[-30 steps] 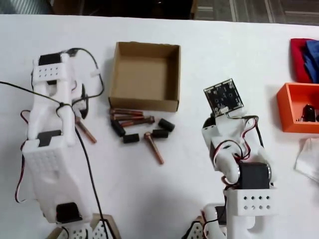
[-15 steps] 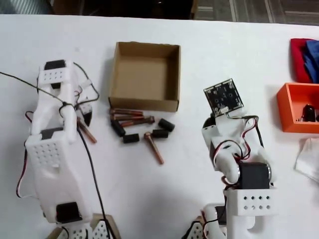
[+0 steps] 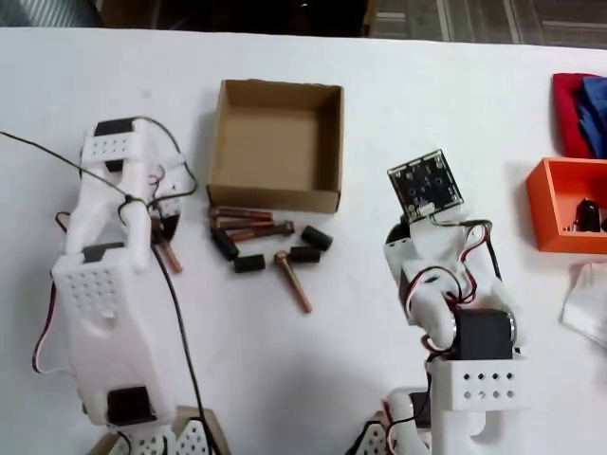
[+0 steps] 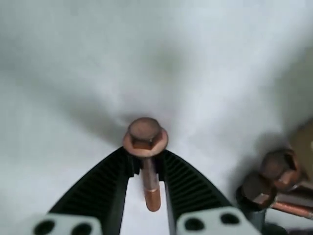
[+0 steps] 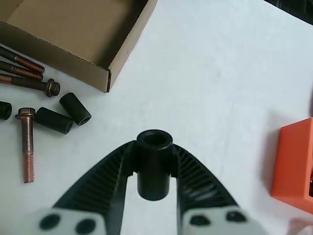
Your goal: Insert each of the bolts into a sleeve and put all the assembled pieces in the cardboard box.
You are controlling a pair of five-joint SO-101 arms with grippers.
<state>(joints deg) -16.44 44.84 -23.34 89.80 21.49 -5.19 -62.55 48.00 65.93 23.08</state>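
Left claw [image 4: 146,159] clamping bolt [image 4: 145,138], right claw [image 5: 153,149] clamping sleeve [image 5: 154,169], orange bin [image 3: 542,216] well aside

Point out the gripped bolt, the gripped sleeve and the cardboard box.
bolt [image 4: 145,138]: left wrist view, on its hex head.
sleeve [image 5: 154,171]: right wrist view, on its side wall.
cardboard box [image 3: 275,197]: high view, on its near wall.

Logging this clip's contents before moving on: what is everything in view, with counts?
cardboard box: one, brown, far middle of the table
bolts: five, copper; four lying in front of the box, one in the left gripper
sleeves: five, black; four among the bolts, one in the right gripper
bin: one, orange, right edge
cloth: red and blue, far right
table: one, white
left gripper: shut on a bolt
right gripper: shut on a sleeve
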